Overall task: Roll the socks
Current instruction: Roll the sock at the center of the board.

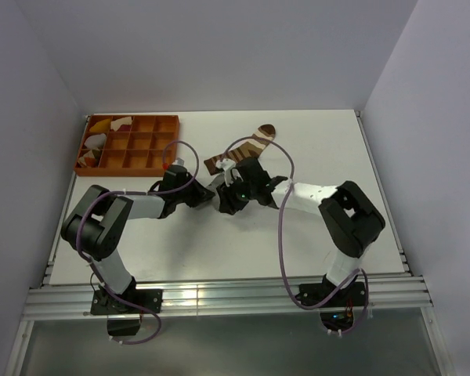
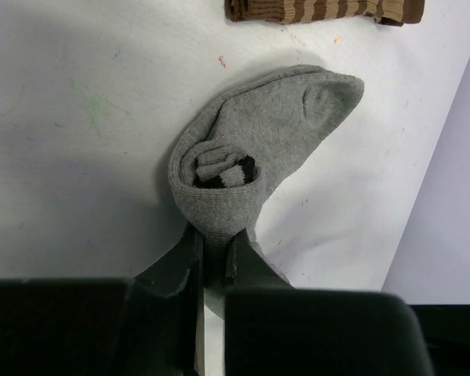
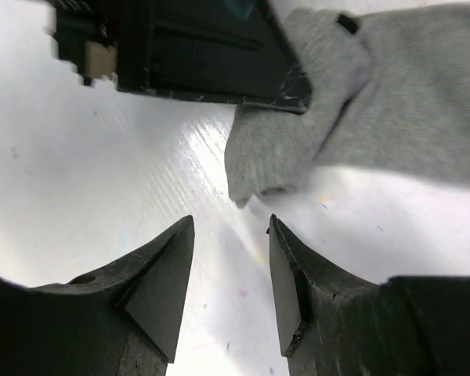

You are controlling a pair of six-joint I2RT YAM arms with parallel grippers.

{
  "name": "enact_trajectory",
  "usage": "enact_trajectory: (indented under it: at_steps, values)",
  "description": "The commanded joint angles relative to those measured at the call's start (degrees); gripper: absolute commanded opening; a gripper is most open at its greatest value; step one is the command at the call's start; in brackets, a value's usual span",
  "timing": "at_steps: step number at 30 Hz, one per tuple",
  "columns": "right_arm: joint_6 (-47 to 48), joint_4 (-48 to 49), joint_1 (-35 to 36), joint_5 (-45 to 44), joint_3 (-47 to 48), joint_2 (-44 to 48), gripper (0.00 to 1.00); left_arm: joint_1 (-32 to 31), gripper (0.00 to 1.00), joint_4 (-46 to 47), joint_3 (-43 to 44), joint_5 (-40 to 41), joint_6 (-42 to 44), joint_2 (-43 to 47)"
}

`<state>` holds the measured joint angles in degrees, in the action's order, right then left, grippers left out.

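The grey sock (image 2: 274, 133), 1 of the 2 socks, lies on the white desk (image 2: 78, 157). Its dark-striped cuff is curled inside a loose roll and its toe is spread flat beyond. The left claw (image 2: 215, 262) is clamped on the roll's outer fold, with fabric pinched in it. The right claw (image 3: 231, 266) hangs low over the desk, jaws apart and holding nothing, near a loose corner of the same sock. The brown striped sock (image 2: 321, 9) lies flat, apart from it. Such knit is probably light, limp and springy, so the roll will likely slacken unless pinched through every layer. The best hold looks to be across the roll, not the floppy toe.
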<state>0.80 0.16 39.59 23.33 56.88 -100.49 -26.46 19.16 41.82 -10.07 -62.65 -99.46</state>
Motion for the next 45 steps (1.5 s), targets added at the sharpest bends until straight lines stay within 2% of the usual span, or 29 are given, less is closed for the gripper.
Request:
enact_trajectory:
  at_steps: [1, 6, 11, 15, 19, 23, 26, 33, 40, 45]
  values:
    - [-2.62, -4.9, -1.71, -2.06, 5.85, 5.04, 0.51, -0.09, 0.0, -7.38, -0.52, 3.92, 4.38, -1.7]
    - [-4.93, -7.01, -3.47, -12.58, 13.15, -3.29, 0.42, -0.09, 0.0, -6.24, -0.87, 2.51, 5.35, -1.09]
    - [-7.65, -8.25, -3.56, -18.49, 20.19, -11.99, 0.39, -0.09, 0.0, -6.06, -1.04, 2.07, 5.88, -0.3]
    - [-9.93, -8.34, -3.65, -23.06, 20.64, -15.52, 0.39, -0.09, 0.0, -5.8, -1.13, 2.07, 5.44, 0.23]
    - [-14.14, -9.12, -4.08, -25.35, 17.05, -16.76, 0.38, -0.09, 0.0, -6.15, -1.3, 2.94, 4.56, 1.11]
    - [-16.26, -10.88, -4.61, -25.88, 11.77, -13.43, 0.38, 0.44, 0.0, -7.28, -1.66, 4.26, 3.24, 2.86]
    - [-17.41, -16.5, -4.79, -25.89, 10.8, -12.02, 0.38, 1.32, 0.0, -9.13, -0.96, 5.4, 3.24, 3.57]
    - [-22.06, -20.55, -1.72, -24.56, 7.02, -7.36, 0.38, 1.94, 0.0, -21.16, 6.16, 9.45, 9.03, 1.38]
    - [-24.35, -13.46, -0.4, -21.06, 4.3, -2.18, 0.38, 1.67, 0.01, -34.07, 14.76, 12.61, 17.81, -3.36]
    - [-24.61, -4.92, -0.39, -20.08, 1.13, 7.13, 0.41, 0.8, 0.0, -40.77, 20.39, 14.89, 21.51, -6.71]
